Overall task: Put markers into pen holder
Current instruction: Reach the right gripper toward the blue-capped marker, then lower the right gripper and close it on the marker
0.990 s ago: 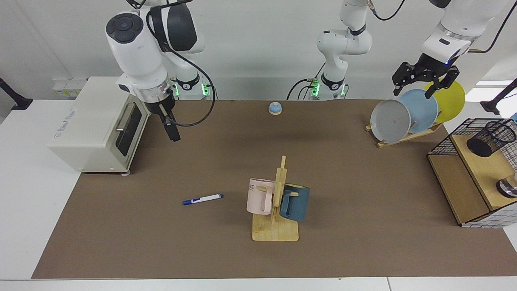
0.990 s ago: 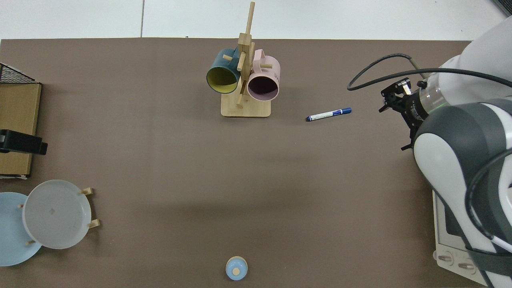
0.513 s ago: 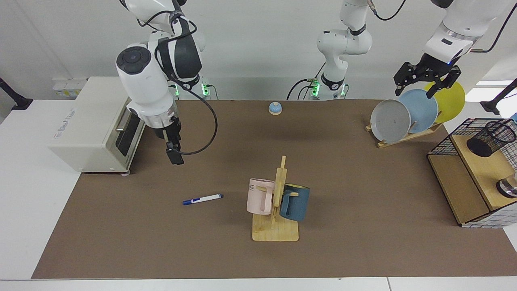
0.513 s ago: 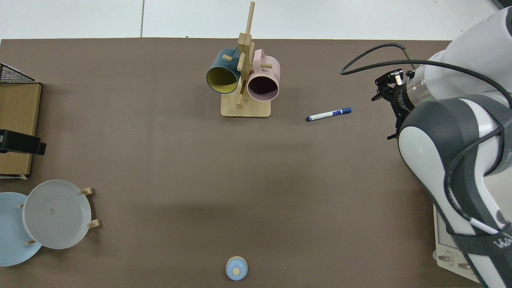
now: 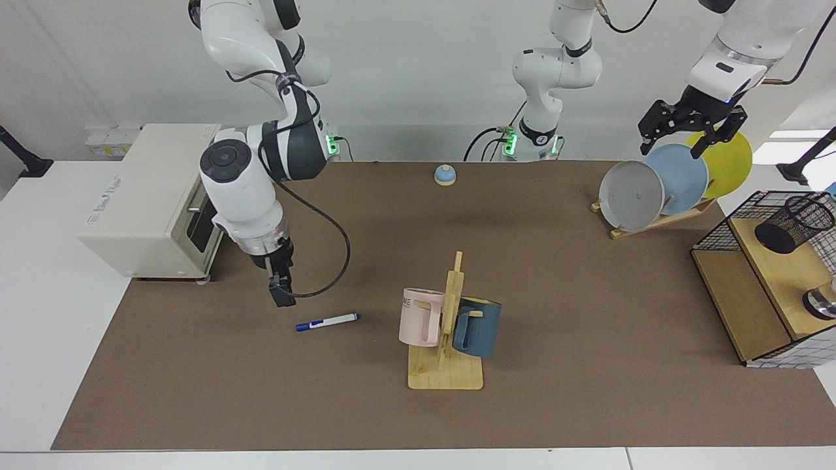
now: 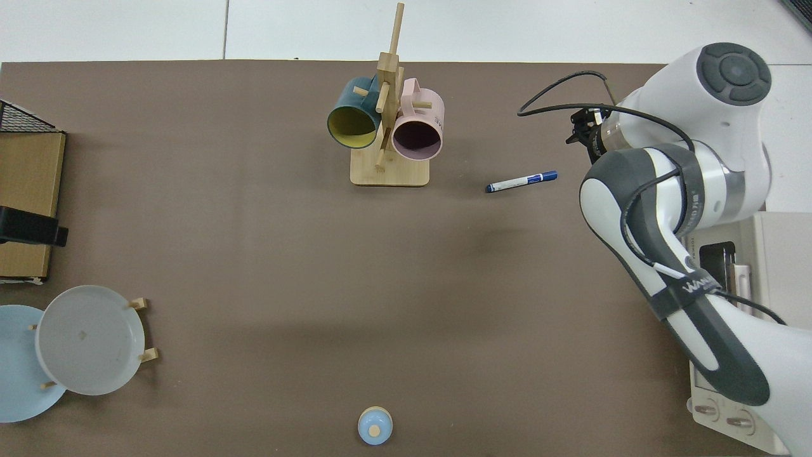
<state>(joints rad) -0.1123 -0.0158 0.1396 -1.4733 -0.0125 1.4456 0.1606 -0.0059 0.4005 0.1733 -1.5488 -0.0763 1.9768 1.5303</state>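
The marker (image 5: 326,321), white-barrelled with a blue cap, lies flat on the brown mat left of the mug rack; the top view shows the marker (image 6: 521,181) too. My right gripper (image 5: 281,295) hangs pointing down, well above the mat and a little behind the marker's capped end. In the top view the right gripper (image 6: 582,129) is mostly hidden under its arm. The pen holder (image 5: 793,224), a black mesh cup, leans tilted on the wooden board inside the wire basket at far right. My left gripper (image 5: 676,138) waits open and empty above the plates.
A wooden mug rack (image 5: 447,326) with a pink and a blue mug stands mid-table. A toaster oven (image 5: 157,202) sits behind the right arm. A plate rack (image 5: 659,186), a small blue bell (image 5: 445,174) and the wire basket (image 5: 718,228) line the far and right sides.
The right arm has swung down and forward from beside the toaster oven, bringing its gripper close to the marker's capped end. The marker has not moved. The left gripper has barely shifted.
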